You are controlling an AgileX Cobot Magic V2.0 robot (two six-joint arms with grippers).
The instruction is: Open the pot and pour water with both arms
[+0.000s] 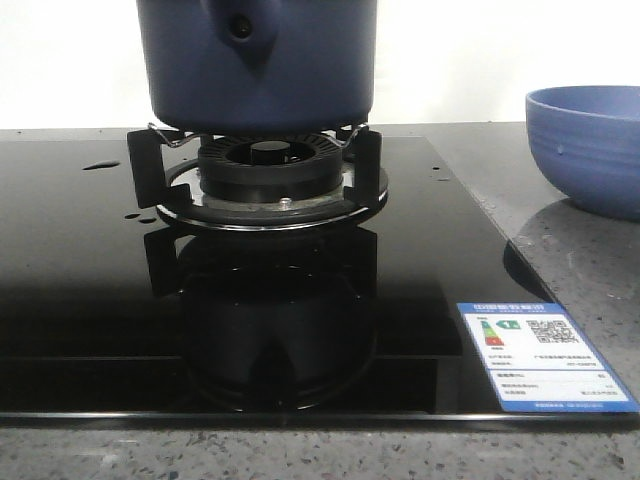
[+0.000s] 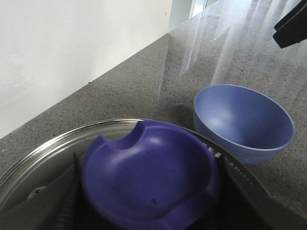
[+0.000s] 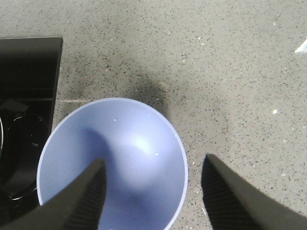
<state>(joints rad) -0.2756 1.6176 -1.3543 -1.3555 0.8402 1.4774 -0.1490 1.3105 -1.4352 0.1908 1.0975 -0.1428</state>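
The dark navy pot (image 1: 258,65) stands on the gas burner (image 1: 262,165), its handle stub with a dark hole (image 1: 240,28) facing me; its top is cut off in the front view. In the left wrist view my left gripper (image 2: 148,191) is shut around the purple-blue knob (image 2: 151,179) of a steel-rimmed glass lid (image 2: 43,158), one dark finger on each side. I cannot tell whether the lid rests on the pot. My right gripper (image 3: 153,165) is open above the light blue bowl (image 3: 112,163), one finger over the bowl and one outside its rim. Small water drops (image 1: 100,165) lie on the hob glass.
The light blue bowl (image 1: 590,145) stands on the grey speckled counter (image 1: 580,250), right of the black glass hob (image 1: 80,260). An energy label (image 1: 545,355) sits at the hob's front right corner. A white wall runs behind. The bowl (image 2: 244,122) also shows beyond the lid.
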